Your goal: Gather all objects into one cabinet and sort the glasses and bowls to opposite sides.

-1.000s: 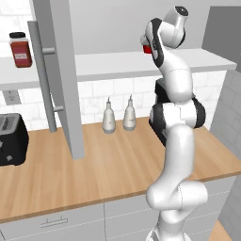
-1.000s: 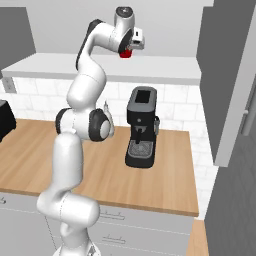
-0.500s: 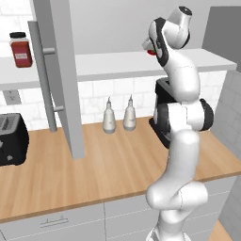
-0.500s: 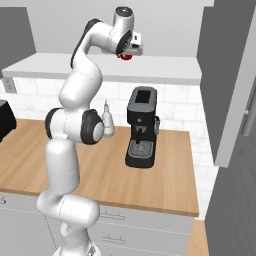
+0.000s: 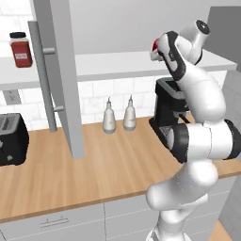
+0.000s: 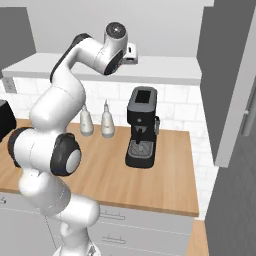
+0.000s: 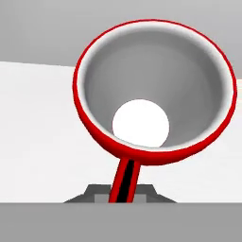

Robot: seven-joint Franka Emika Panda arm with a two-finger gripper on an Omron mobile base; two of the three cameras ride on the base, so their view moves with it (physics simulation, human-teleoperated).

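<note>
Carrying step: your gripper (image 7: 124, 185), jaws pinching the red cup (image 7: 155, 87) by its handle, holds it above the white shelf board (image 5: 117, 63); next, carry it away from there gently.

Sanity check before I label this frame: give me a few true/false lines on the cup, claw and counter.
1. The claw grips the red cup by its handle. True.
2. The red cup holds dark liquid. False: its grey inside looks empty.
3. Two white bottles stand on the wooden counter beside the black coffee machine. True.
4. The red-lidded jar sits on the counter. False: it stands on the white shelf above.
5. The toaster stands right of the coffee machine. False: it is at the counter's far left.
</note>
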